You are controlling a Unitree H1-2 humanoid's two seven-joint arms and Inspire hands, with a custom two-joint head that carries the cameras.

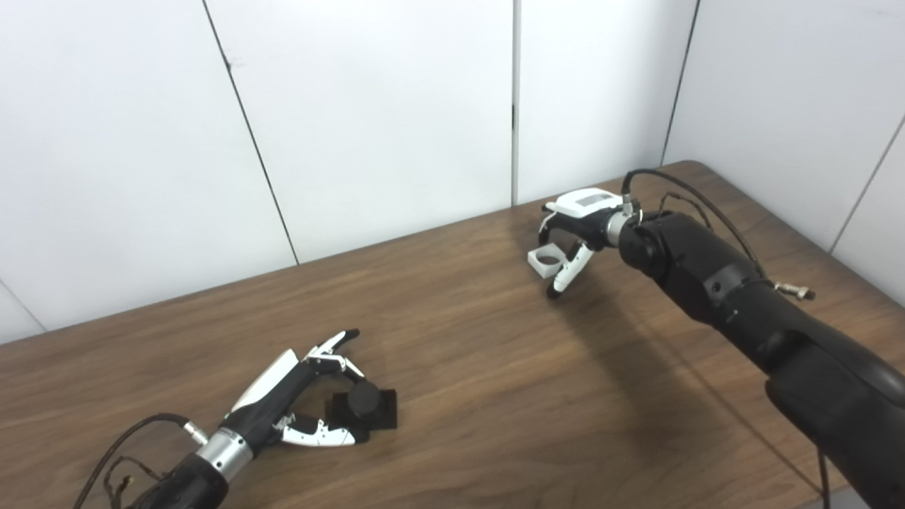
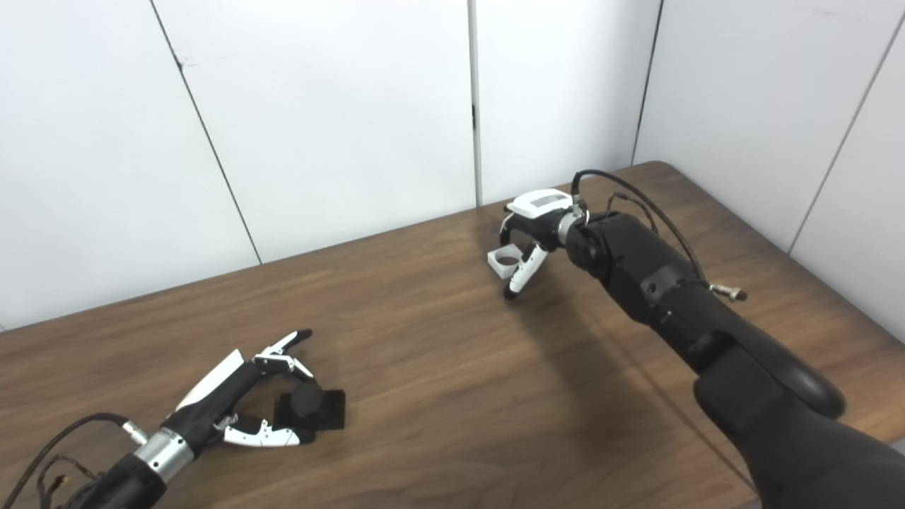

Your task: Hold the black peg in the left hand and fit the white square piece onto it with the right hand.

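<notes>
left robot hand point(image 1: 311, 396): closed around black peg point(image 1: 365, 406) | right robot hand point(image 1: 576, 226): grasping white square piece point(image 1: 548, 260) | views match

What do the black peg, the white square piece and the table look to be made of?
Black peg: probably matte plastic, a dull black surface with no glint. White square piece: likely matte plastic too, flat white with crisp edges around a round hole. Table: wood or wood-look laminate, showing brown grain with a soft sheen.

Black arms with silver wrist rings, loose black cables, and black-and-white hands: left hand point(image 1: 300, 396), right hand point(image 1: 576, 226).
</notes>
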